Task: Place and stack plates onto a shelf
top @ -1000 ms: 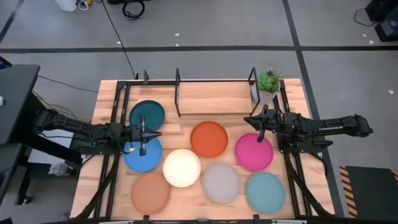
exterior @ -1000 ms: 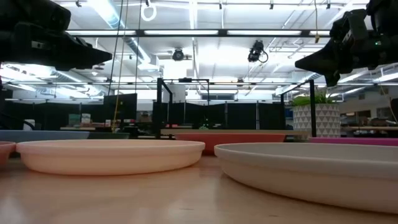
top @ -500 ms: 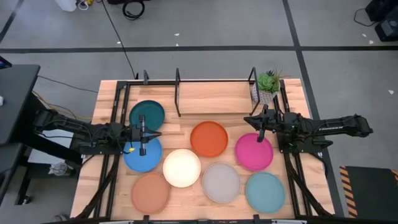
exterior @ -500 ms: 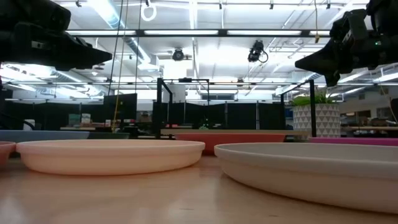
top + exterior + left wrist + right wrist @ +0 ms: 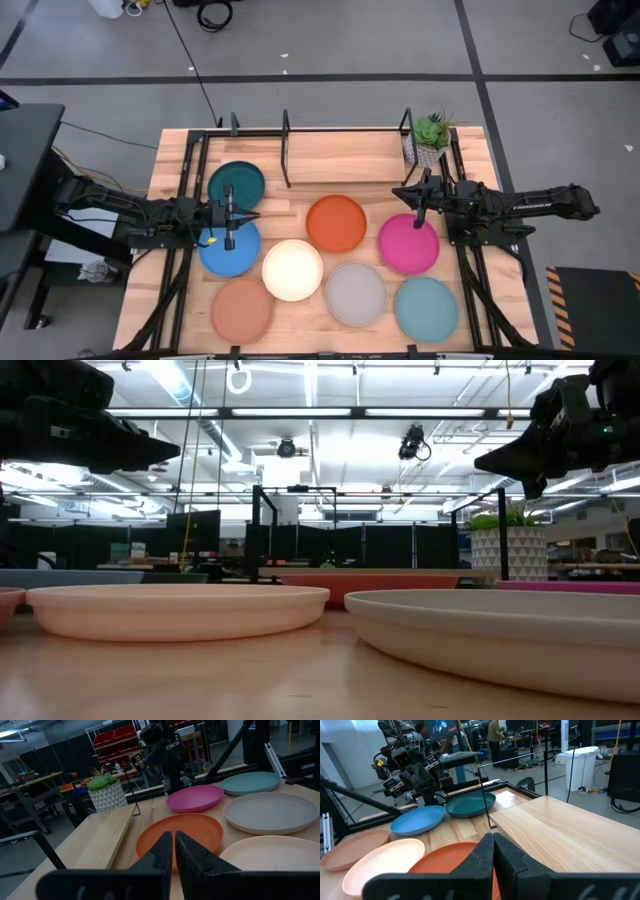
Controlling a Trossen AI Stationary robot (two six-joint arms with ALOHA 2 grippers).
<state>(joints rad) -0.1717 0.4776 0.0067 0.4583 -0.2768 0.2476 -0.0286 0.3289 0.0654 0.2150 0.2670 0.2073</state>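
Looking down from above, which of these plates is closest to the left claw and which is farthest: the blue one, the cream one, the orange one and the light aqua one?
From the left gripper:
1. Blue plate, right under it.
2. Cream plate, just beside the blue one.
3. Orange plate, mid-table.
4. Light aqua plate, at the front corner on the right arm's side.

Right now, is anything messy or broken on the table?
No, nothing stands out. All eight plates lie flat on the table, none chipped or tipped. The shelf stands upright at the back, empty. The plant is upright too. Both grippers, left and right, hang shut and hold nothing.
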